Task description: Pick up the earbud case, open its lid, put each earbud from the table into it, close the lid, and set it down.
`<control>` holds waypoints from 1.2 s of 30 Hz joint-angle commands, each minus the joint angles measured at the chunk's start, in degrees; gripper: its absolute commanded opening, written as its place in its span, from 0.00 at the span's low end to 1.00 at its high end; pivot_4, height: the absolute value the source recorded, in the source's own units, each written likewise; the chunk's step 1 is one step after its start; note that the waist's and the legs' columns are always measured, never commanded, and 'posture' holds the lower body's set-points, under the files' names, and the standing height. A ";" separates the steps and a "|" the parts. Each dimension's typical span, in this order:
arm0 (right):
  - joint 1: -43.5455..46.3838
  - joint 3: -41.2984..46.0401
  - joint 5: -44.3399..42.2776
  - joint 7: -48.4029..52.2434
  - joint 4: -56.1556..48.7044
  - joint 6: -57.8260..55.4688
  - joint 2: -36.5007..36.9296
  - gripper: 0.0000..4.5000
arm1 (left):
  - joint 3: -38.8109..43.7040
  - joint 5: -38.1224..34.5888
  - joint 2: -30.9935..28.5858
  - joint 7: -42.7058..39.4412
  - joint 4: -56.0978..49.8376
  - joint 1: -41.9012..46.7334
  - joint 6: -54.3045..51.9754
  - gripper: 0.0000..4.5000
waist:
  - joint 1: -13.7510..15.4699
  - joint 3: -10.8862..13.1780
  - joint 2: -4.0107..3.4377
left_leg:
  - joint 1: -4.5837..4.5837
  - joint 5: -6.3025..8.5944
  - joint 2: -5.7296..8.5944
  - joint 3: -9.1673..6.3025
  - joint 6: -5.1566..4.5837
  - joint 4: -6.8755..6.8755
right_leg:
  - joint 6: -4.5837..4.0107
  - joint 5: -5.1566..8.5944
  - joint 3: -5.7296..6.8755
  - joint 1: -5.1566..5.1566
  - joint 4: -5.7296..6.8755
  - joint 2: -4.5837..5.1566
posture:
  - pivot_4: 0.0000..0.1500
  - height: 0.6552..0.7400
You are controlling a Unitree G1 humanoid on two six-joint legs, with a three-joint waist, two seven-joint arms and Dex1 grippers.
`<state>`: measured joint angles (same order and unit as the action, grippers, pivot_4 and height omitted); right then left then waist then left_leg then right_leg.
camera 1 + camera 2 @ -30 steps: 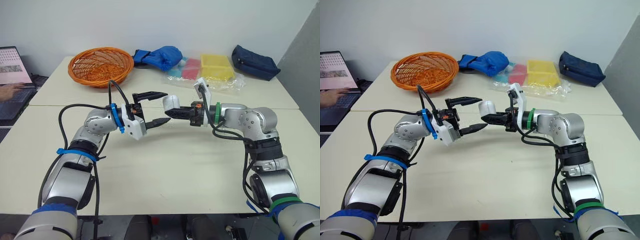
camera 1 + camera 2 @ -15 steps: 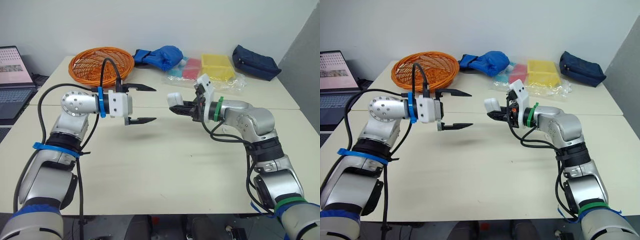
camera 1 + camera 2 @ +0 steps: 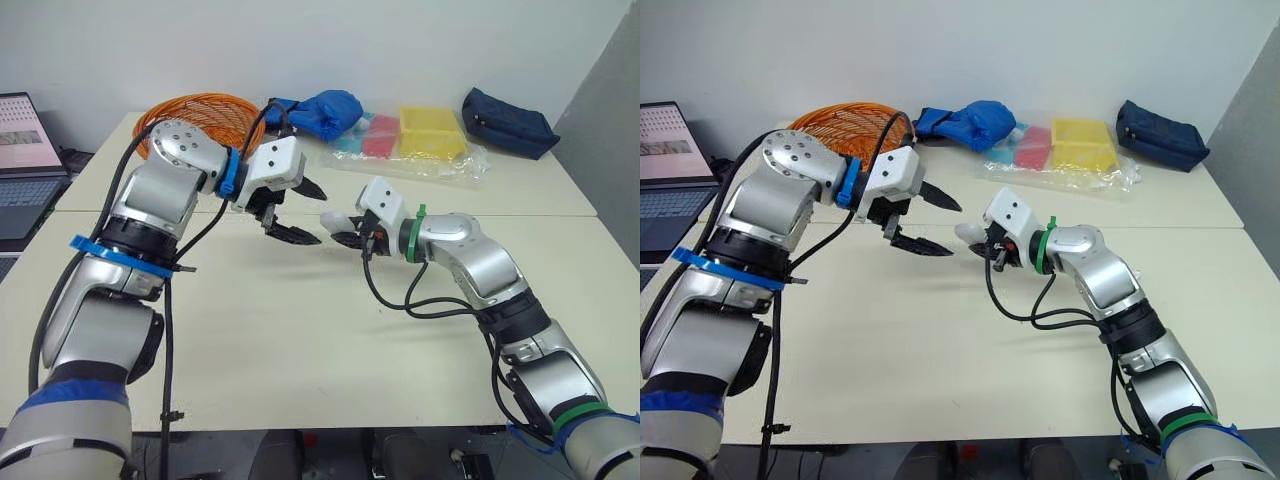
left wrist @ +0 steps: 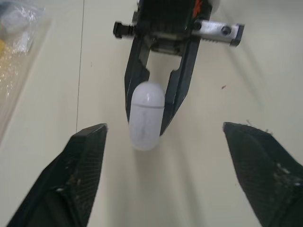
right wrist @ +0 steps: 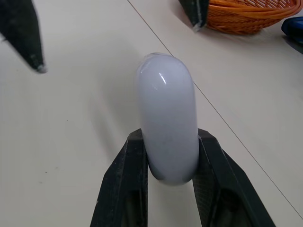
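Observation:
The white earbud case (image 5: 166,113) is an oblong pill shape with its lid shut, a thin seam showing in the left wrist view. My right gripper (image 3: 343,231) is shut on its lower end and holds it well above the table (image 3: 300,330), near the middle. My left gripper (image 3: 318,217) is open and empty; it angles down from the left, and its two black fingertips (image 4: 90,142) straddle the space in front of the case (image 4: 146,115) without touching it.
An orange basket (image 3: 200,118) sits at the back left, behind my left arm. A blue cloth (image 3: 325,110), yellow and pink packs in plastic (image 3: 430,135) and a navy pouch (image 3: 508,120) line the far edge. A laptop (image 3: 25,135) stands off the left side.
My right gripper has lowered the case toward the table and shifted left. My left arm has risen and its open gripper has swung down to face the case.

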<state>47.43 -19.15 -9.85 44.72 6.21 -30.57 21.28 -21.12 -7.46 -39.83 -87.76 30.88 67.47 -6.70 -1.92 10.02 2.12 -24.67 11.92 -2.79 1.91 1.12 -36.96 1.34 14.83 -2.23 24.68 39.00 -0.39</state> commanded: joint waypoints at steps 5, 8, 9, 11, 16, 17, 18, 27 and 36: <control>-0.31 0.78 1.65 -0.07 -3.60 0.66 -0.12 0.19 | 0.92 4.76 3.86 0.23 5.13 2.58 5.85 0.55 | 0.14 0.00 0.00 | -0.09 0.00 0.00 -0.01 0.00 -0.01 | -0.03 -0.02 0.01 0.06 -0.02 0.02 | 1.00 1.00; -0.63 0.96 2.06 -0.20 -4.32 0.02 -0.50 0.19 | 1.34 5.57 5.09 0.43 5.84 2.70 5.67 0.55 | 0.13 0.00 0.00 | -0.10 0.00 0.01 0.00 0.00 -0.01 | -0.04 -0.02 0.00 0.09 -0.01 0.02 | 1.00 1.00; -0.67 0.92 2.25 -0.15 -4.52 0.00 -0.53 0.19 | 1.39 5.86 5.46 0.52 6.05 2.80 5.72 0.55 | 0.13 0.00 0.00 | -0.10 0.00 0.01 0.00 0.00 -0.01 | -0.04 -0.02 0.00 0.09 0.00 0.02 | 1.00 1.00; -0.63 0.68 2.62 -0.10 -4.91 0.08 -0.59 0.19 | 1.26 6.94 6.42 1.40 7.35 3.34 6.89 0.55 | 0.11 0.00 0.00 | -0.10 0.00 0.01 0.00 0.00 -0.01 | -0.04 -0.03 0.00 0.11 0.02 0.02 | 1.00 1.00; -0.73 0.14 3.29 0.16 -6.06 -0.04 -0.74 0.19 | 1.69 8.14 8.07 2.01 9.70 4.80 7.63 0.55 | 0.10 0.00 0.00 | -0.11 0.00 0.01 0.01 0.00 -0.01 | -0.04 -0.03 -0.02 0.16 0.04 0.01 | 1.00 1.00; -0.75 0.14 3.43 0.20 -6.18 -0.07 -0.81 0.19 | 1.62 8.43 8.17 1.94 10.05 4.91 7.96 0.55 | 0.09 0.00 0.00 | -0.11 0.00 0.01 0.02 0.00 -0.01 | -0.04 -0.03 -0.03 0.16 0.04 0.01 | 1.00 1.00; -0.73 0.12 3.66 0.27 -6.21 0.05 -0.84 0.19 | 1.62 8.66 8.28 1.96 10.43 4.98 8.29 0.55 | 0.08 0.00 0.00 | -0.12 0.00 0.01 0.02 0.00 -0.01 | -0.04 -0.03 -0.04 0.17 0.04 0.01 | 1.00 1.00; -0.93 0.61 3.89 0.31 -6.87 -1.03 -1.86 0.19 | 1.85 9.24 8.27 1.56 10.47 4.56 9.05 0.55 | 0.10 0.00 0.00 | -0.12 0.00 0.02 0.02 0.00 -0.01 | -0.10 -0.07 -0.04 0.17 0.05 0.02 | 1.00 1.00; -0.76 0.57 3.98 0.55 -6.53 -0.99 -1.83 0.19 | 1.92 9.40 8.09 1.44 9.65 3.97 9.05 0.55 | 0.09 0.00 0.00 | -0.12 0.00 0.02 0.02 0.00 -0.02 | -0.26 -0.16 -0.03 0.17 0.06 0.01 | 1.00 1.00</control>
<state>46.04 -19.33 -5.73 44.98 2.12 -31.89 19.70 -20.63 2.08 -31.33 -86.02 42.37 70.54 1.72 -1.83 10.02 2.12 -24.79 11.92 -2.77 1.93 1.12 -36.98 1.08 14.67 -2.26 24.86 39.06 -0.38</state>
